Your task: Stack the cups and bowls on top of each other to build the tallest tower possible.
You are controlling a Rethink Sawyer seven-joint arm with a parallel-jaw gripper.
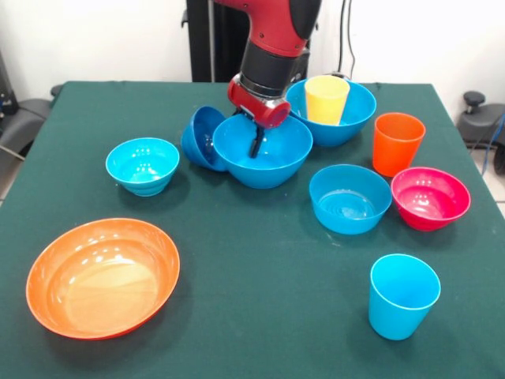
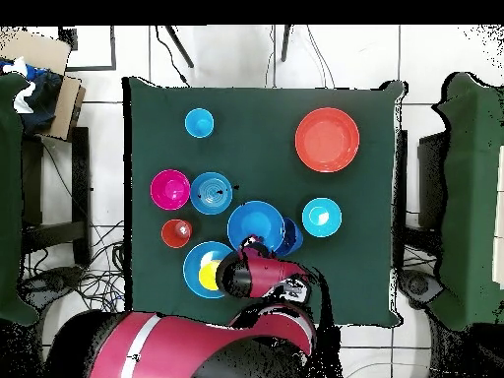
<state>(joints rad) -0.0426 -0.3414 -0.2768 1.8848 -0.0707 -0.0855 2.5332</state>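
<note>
Gripper [image 1: 256, 147] dips inside large blue bowl [image 1: 263, 149]; fingers apart or together, cannot tell. Small dark blue bowl [image 1: 202, 137] tilted on edge, touching that bowl's side. Yellow cup [image 1: 326, 99] stands in second large blue bowl [image 1: 355, 114] just behind gripper. Orange cup [image 1: 397, 143], magenta bowl [image 1: 430, 197], light blue cup [image 1: 402, 295] well apart from gripper

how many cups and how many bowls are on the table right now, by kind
cups: 3 (yellow cup, orange cup, light blue cup)
bowls: 7 (orange bowl, cyan bowl, dark blue bowl, two large blue bowls, medium blue bowl, magenta bowl)
total: 10
</note>
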